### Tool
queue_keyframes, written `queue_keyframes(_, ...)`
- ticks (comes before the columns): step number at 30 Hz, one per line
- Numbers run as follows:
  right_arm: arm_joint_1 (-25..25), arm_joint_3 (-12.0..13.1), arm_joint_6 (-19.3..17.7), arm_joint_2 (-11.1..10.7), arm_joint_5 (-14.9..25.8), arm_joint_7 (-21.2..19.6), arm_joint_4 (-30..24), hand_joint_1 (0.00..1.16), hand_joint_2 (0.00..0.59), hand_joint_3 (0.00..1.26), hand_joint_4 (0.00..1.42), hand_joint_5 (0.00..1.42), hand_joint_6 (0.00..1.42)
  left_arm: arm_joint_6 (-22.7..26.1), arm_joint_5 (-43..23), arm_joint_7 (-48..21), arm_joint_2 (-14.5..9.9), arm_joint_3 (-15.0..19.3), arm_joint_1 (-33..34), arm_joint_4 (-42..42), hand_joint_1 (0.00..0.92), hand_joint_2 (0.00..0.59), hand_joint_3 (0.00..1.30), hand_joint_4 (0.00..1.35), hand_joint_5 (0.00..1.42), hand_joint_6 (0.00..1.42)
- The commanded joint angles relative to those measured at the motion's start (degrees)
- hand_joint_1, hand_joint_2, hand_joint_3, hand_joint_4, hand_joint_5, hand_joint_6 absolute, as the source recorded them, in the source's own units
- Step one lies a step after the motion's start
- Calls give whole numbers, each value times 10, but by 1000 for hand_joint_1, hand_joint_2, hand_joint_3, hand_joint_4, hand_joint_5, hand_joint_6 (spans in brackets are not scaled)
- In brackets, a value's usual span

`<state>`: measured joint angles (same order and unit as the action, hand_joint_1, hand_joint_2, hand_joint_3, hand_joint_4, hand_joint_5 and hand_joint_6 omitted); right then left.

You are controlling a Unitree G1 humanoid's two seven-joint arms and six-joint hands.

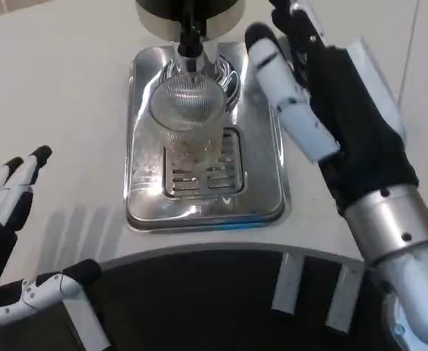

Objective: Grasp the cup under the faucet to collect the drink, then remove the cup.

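On the white table (67,110) the cup (188,131) sits under the faucet (189,44) to catch drink, right hand (331,110) raised well above it to the right with fingers spread wide, holding nothing, left hand (9,241) well apart, equally splayed.

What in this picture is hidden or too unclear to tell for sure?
- Dispenser body, head view: cut off by the top edge.
- Drink level in the cup: clear ribbed plastic and glare hide it.
- Right hand fingertips: cut off at the top edge.
- Left hand: partly cut off by the left edge.
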<state>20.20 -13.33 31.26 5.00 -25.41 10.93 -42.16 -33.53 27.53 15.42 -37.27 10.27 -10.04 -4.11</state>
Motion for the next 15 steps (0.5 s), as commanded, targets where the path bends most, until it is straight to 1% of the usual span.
queue_keyframes(1,36,10,-14,19,38,-18,38,98,517,0,0,0,0,-8,-3,-13,2,8,-16,7,0,95,0,0,0,0)
queue_keyframes(5,60,5,-27,10,54,-27,68,94,517,0,0,0,0,-8,-4,-19,5,11,-24,13,0,97,0,0,0,0)
queue_keyframes(9,75,1,-37,10,69,-28,89,89,518,0,0,0,0,-6,-6,-22,7,13,-23,14,0,99,0,0,0,0)
queue_keyframes(12,81,-15,-46,11,77,-26,97,82,520,0,0,0,0,-4,-6,-23,8,14,-18,12,0,100,0,0,0,0)
queue_keyframes(15,80,-32,-46,13,80,-25,95,76,521,0,0,0,0,-2,-6,-25,9,14,-16,9,0,101,0,0,0,0)
